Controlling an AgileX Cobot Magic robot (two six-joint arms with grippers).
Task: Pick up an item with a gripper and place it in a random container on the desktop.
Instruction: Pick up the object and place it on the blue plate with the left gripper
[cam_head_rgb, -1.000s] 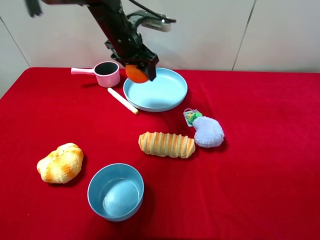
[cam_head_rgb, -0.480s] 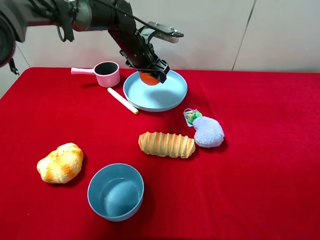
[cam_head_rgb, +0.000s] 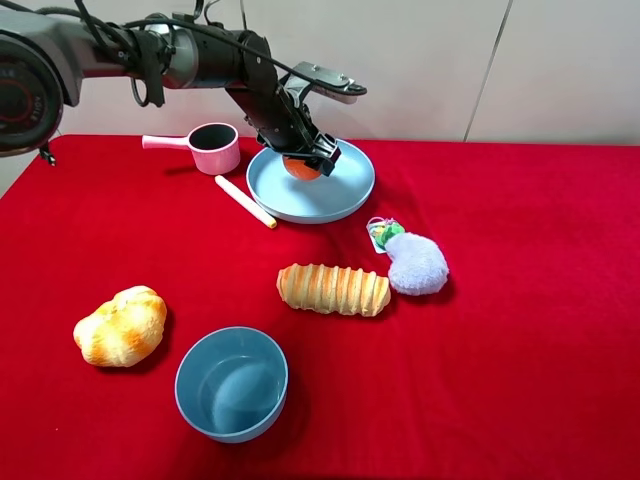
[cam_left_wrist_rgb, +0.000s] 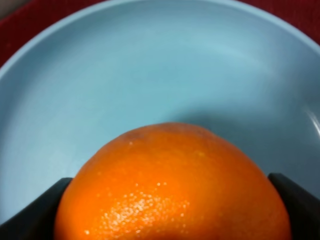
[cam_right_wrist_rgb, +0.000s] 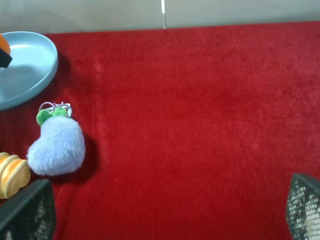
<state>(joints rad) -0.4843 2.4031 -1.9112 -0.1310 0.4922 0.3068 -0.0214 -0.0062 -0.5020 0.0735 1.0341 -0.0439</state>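
My left gripper (cam_head_rgb: 304, 163) is clamped on the mandarin (cam_left_wrist_rgb: 170, 180), held squarely between its fingers and low over the blue plate (cam_head_rgb: 345, 192) near the far rim, so I judge the release goes straight down.

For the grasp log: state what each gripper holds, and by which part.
Left gripper holds the mandarin, jaws pressed on its two opposite sides, at the light blue plate. Right gripper holds nothing; its jaws stand apart.
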